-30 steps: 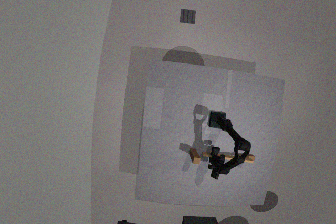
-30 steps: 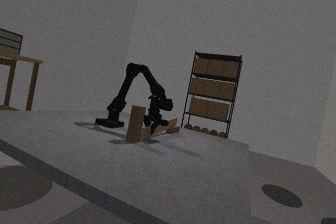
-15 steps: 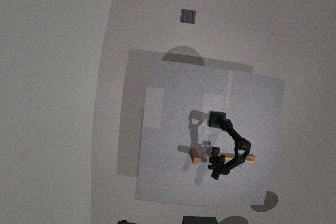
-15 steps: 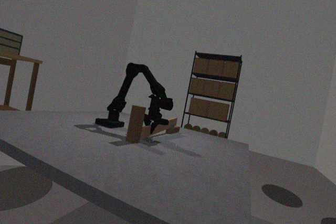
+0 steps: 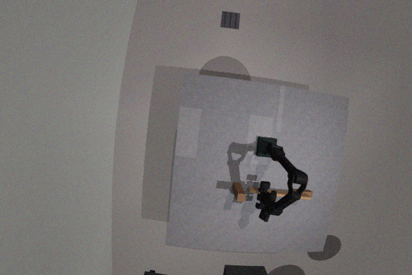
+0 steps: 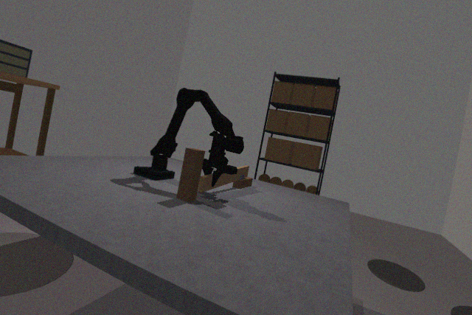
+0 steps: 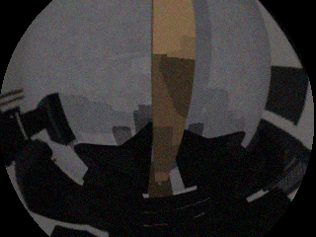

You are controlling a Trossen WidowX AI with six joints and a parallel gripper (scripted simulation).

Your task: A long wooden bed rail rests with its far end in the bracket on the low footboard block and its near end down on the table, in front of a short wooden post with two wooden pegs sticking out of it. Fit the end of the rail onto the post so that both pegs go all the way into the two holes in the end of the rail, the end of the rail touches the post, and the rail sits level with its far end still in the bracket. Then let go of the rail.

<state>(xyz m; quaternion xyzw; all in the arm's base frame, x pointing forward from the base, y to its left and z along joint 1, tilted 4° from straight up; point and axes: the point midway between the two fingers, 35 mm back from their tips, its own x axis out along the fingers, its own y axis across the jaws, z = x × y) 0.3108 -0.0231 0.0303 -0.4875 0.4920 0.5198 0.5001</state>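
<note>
The long wooden rail (image 5: 282, 193) (image 6: 229, 178) (image 7: 173, 32) runs from the far footboard block (image 6: 243, 183) towards the upright wooden post (image 5: 238, 192) (image 6: 190, 175). My gripper (image 5: 261, 194) (image 6: 210, 177) (image 7: 158, 124) is shut on the rail near its near end, with a finger on each side. In the top view a narrow gap shows between rail end and post. The post hides the near end in the exterior view. The far end appears at the block, but its seat in the bracket is unclear. Pegs and holes cannot be made out, nor whether the rail is level.
The arm's dark base (image 5: 262, 147) (image 6: 153, 172) stands on the grey table (image 5: 206, 225) (image 6: 266, 250), and the arm arches over the rail. Shadows of the arm fall around the post. A shelf of boxes (image 6: 293, 122) stands beyond the table.
</note>
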